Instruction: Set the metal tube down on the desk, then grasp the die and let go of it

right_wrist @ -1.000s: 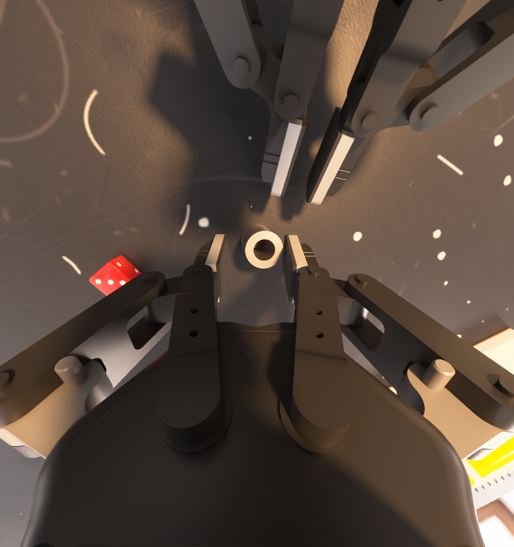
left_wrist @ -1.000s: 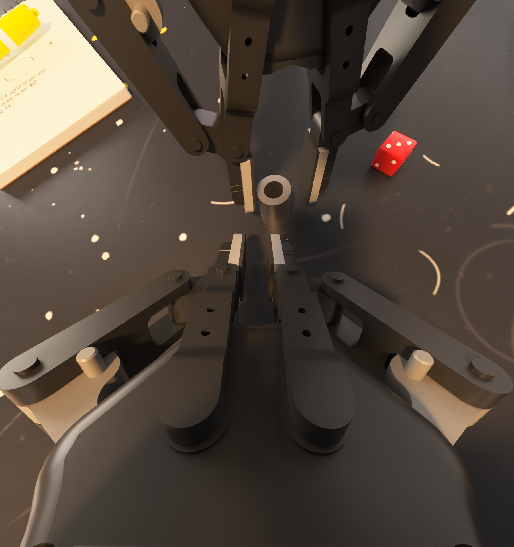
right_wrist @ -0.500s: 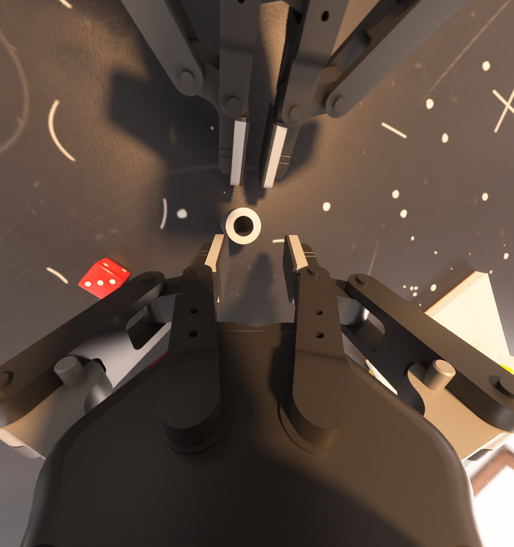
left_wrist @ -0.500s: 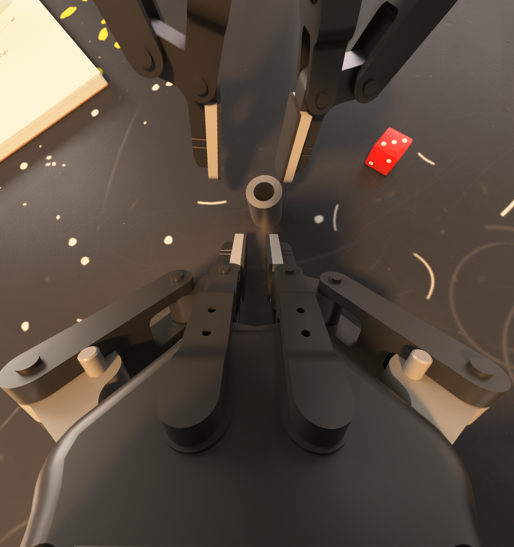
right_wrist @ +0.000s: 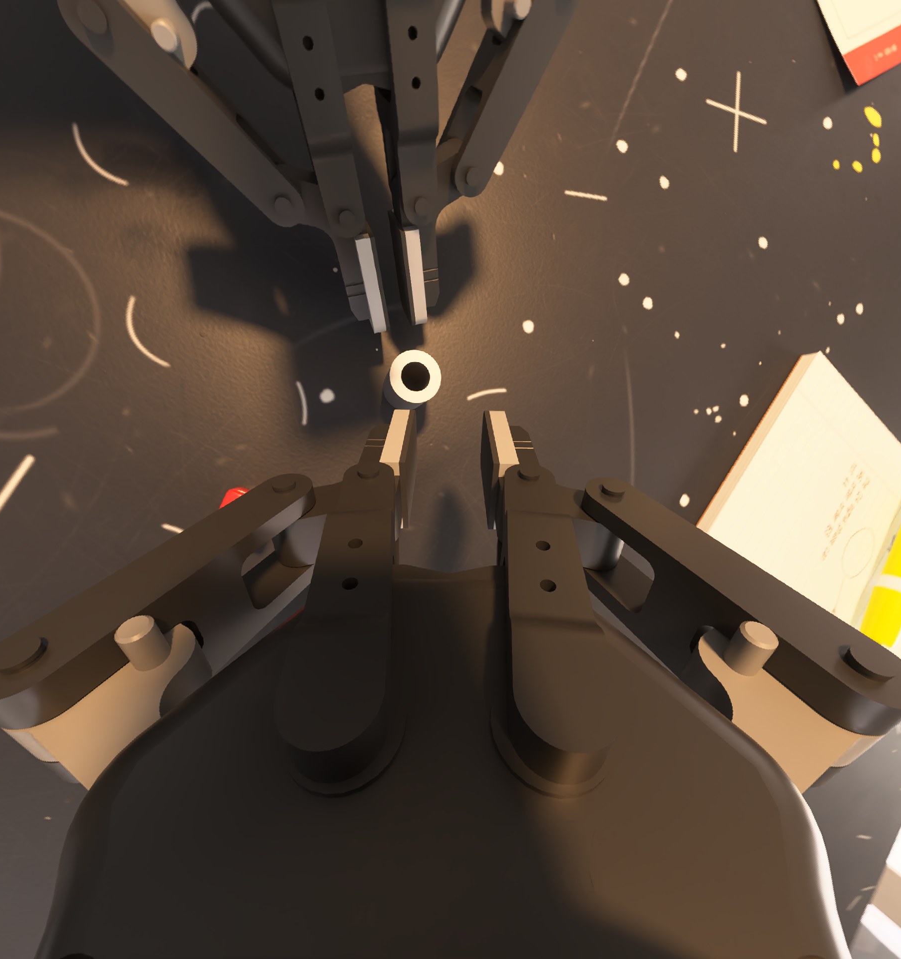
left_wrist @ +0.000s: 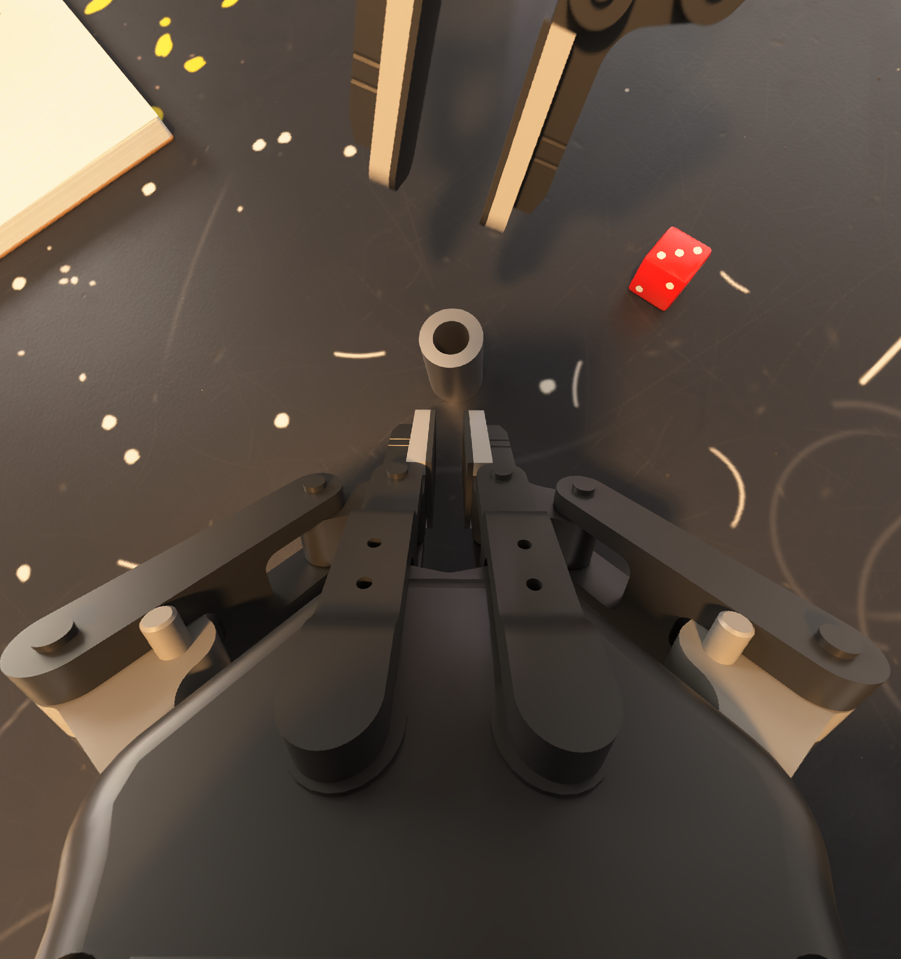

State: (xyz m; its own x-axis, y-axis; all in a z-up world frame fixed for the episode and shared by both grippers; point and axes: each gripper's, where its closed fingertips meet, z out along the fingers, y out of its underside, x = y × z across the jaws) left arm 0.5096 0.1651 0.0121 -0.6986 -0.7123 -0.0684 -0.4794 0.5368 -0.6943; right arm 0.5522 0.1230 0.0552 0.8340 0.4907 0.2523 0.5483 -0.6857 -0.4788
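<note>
The grey metal tube (left_wrist: 451, 347) stands upright on the dark desk (left_wrist: 230, 363), free of both grippers; it also shows in the right wrist view (right_wrist: 414, 379). The red die (left_wrist: 669, 267) lies to the tube's right. In the right wrist view only a corner of the die (right_wrist: 233, 495) peeks out from behind my gripper's linkage. My left gripper (left_wrist: 449, 433) hovers near the tube with its jaws almost together and empty; it also shows in the right wrist view (right_wrist: 399, 322). My right gripper (right_wrist: 448, 420) is open and empty, raised off the tube; it also shows in the left wrist view (left_wrist: 443, 202).
An open notebook (left_wrist: 49, 129) lies at the far left of the left wrist view; it also shows in the right wrist view (right_wrist: 811, 493), with a yellow marker (right_wrist: 900, 571) on it. A red-edged book (right_wrist: 874, 46) lies at the top right.
My right gripper, which stood open around the tube, has pulled up and away from it. The tube stays upright on the desk. My left gripper has barely moved.
</note>
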